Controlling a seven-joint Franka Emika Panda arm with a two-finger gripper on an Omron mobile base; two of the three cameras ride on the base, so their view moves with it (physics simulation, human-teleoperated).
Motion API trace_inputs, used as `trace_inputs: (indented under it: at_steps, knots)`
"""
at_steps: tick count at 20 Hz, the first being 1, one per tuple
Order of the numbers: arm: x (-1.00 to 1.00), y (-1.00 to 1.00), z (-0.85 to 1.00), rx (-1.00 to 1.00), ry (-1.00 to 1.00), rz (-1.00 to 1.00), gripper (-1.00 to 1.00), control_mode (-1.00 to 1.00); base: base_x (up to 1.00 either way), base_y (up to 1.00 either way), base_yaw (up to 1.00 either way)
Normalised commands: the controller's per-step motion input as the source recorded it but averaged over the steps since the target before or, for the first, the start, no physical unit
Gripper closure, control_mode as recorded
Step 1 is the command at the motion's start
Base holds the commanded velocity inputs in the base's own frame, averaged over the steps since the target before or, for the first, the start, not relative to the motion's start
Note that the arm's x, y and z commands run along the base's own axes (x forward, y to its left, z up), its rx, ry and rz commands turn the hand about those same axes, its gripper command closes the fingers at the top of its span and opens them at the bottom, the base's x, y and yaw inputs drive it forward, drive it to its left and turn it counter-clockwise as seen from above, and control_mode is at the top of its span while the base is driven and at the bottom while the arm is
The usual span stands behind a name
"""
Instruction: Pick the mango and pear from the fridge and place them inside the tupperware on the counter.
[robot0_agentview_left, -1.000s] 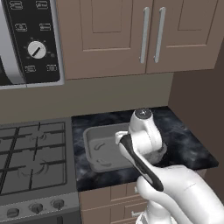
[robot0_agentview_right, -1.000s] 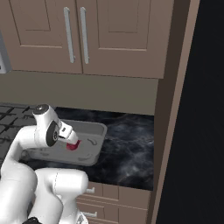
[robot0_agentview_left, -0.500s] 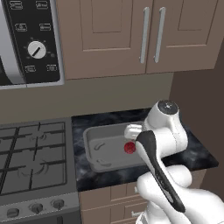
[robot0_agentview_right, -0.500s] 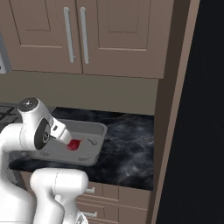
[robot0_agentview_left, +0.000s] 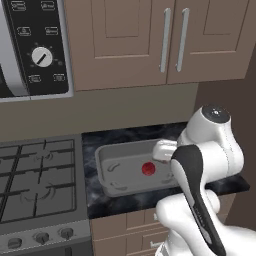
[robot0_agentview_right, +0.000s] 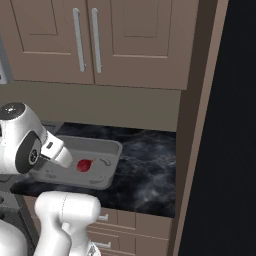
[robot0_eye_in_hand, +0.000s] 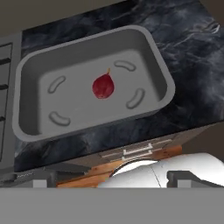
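one red fruit, mango or pear i can't tell, lies mid-tupperware on the counter, in front of my claw. can't tell if the claw's released or clenched. next i'd head for the fridge for the other fruit.

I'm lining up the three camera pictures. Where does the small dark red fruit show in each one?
Left base view: small dark red fruit right of centre, inside the shallow grey plastic tupperware, next to the white arm.
Right base view: lower left, in the same container.
Hand view: just above centre, stem pointing up.
Shared landmark: the black marbled stone counter under the container.
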Motion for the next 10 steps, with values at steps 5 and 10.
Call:
trace_inputs:
  at_steps: [5,10]
  knots:
    - [-0.28,0.00,-0.02,0.00,0.00,0.00,-1.00,-1.00,0.00,0.00,0.00]
    - [-0.08,0.00,-0.10,0.00,-0.03,0.00,-1.00,-1.00,0.00,0.00,0.00]
